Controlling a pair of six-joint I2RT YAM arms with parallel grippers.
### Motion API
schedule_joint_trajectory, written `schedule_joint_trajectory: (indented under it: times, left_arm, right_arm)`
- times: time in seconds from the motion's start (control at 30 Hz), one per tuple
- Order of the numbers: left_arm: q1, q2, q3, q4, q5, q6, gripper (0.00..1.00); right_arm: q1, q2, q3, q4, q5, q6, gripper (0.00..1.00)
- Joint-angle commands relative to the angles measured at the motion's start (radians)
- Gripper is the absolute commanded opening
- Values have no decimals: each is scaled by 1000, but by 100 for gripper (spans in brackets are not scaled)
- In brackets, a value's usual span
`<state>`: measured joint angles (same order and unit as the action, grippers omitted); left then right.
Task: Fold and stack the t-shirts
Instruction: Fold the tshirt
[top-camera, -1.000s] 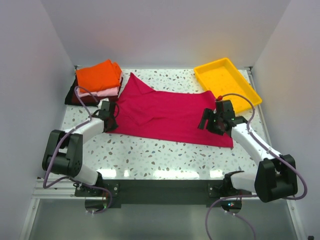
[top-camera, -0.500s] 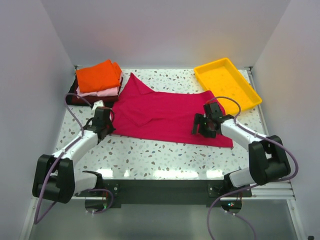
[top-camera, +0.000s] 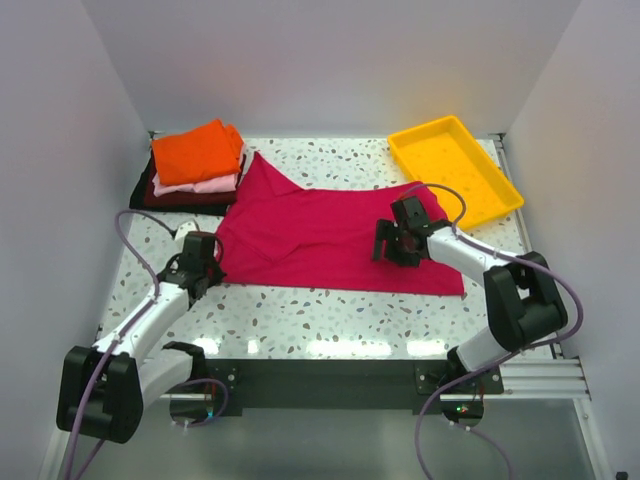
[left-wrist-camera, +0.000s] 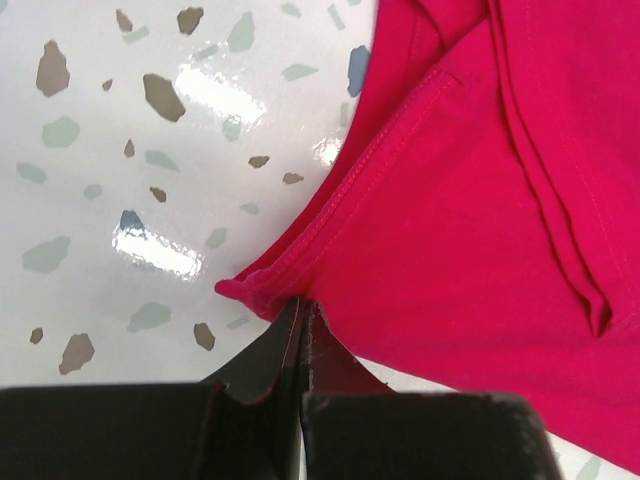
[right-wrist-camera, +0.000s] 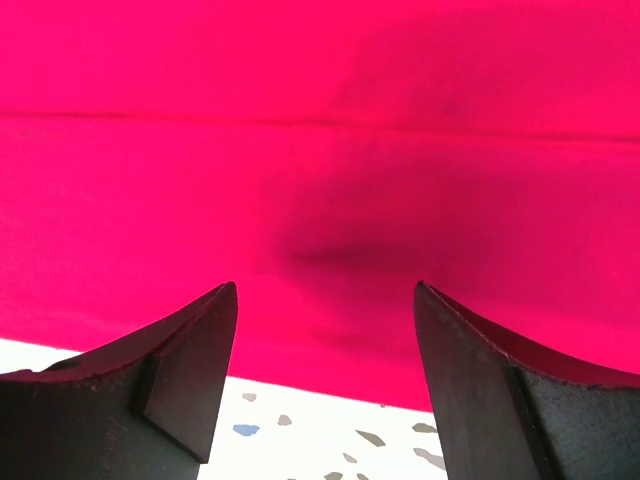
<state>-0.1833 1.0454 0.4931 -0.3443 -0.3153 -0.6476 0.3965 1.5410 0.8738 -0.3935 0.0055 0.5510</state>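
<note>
One crimson-magenta cloth t-shirt (top-camera: 340, 235) lies spread flat on the white speckled terrazzo table (top-camera: 320, 310). Its long axis runs sideways, from the left gripper (top-camera: 205, 265) across to a point past the right gripper (top-camera: 388, 248). A pointed flap of the shirt reaches away from the left gripper toward the far side, and a fold ridge runs through the cloth just beyond that gripper's tips.

In the left wrist view the left gripper (left-wrist-camera: 300, 312) has its fingers pressed together on the shirt's near left corner. The stitched hem runs diagonally away from the pinch, and a sliver of red cloth shows between the pads. The right gripper (right-wrist-camera: 325, 290) stands spread over the right part of the shirt, with red cloth filling the gap between its fingers and the shirt's near edge just behind them. Whether its tips touch the cloth cannot be told.

Four folded shirts are stacked beyond the left gripper at the far left corner, apart from the crimson one. The folded orange t-shirt (top-camera: 198, 150) is on top, the folded pale pink t-shirt (top-camera: 215, 184) under it, then the folded dark maroon t-shirt (top-camera: 180, 198), and the folded black t-shirt at the bottom. Beyond the right gripper and to its right sits a rectangular yellow plastic tray (top-camera: 450, 165), one corner close to the shirt's far right edge.
</note>
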Motion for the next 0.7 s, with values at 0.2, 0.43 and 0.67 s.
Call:
schedule_joint_trajectory:
  times: [0.2, 0.43, 0.67]
  left_arm:
    - [7, -57, -31, -101, -16, -119, 0]
    - [5, -224, -28, -165, 39, -167, 21]
    - [7, -191, 62, -115, 68, -129, 32]
  right_arm:
    - [10, 63, 99, 22, 24, 6, 75]
    - [10, 99, 85, 39, 30, 7, 75]
    - [15, 85, 109, 27, 37, 7, 76]
